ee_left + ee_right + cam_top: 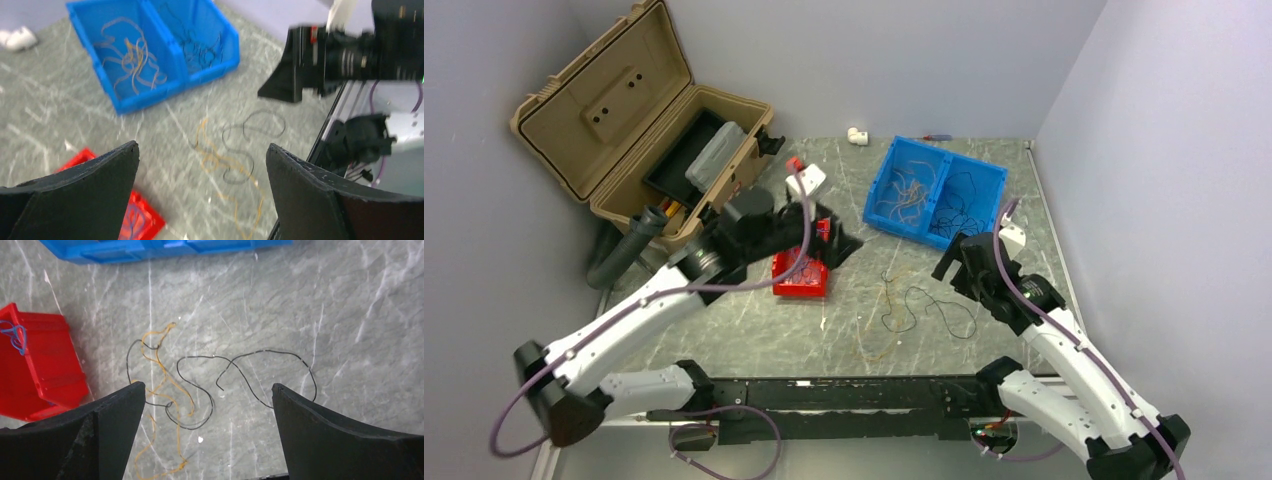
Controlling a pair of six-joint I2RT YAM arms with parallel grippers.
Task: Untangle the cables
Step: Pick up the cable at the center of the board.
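Matte black fingers [105, 435] of the right gripper [206, 386] fill the bottom corners of its wrist view. They are 2 wedge-shaped pads with slightly rough edges, spread wide with nothing between them. Below that gap, on the table [350, 315], lie the loose cables [200, 390]. 1 thin black strand [272, 350] curls in open loops, and 1 thin yellow-orange strand [161, 365] runs in a wavy line. The 2 cross near the left-hand finger, and neither touches the gripper. Seen from above, these strands sit on the near middle of the table, just left of the right gripper and to the right of the left one.

The left gripper [202, 146] is also spread wide and holds nothing; its 2 fingers are the same dull black wedges. It hangs over the red bin [135, 220], with the loose cables ahead of it on the table, apart from its tips.

The table is a hard grey, stone-look surface with pale veins. The red bin is smooth plastic and holds a few thin blue wires [15, 335]. Farther back, a blue bin [165, 91] of smooth plastic has 2 compartments. Limp yellow-orange wires [130, 60] lie in 1, and limp black wires [200, 47] lie in the other.
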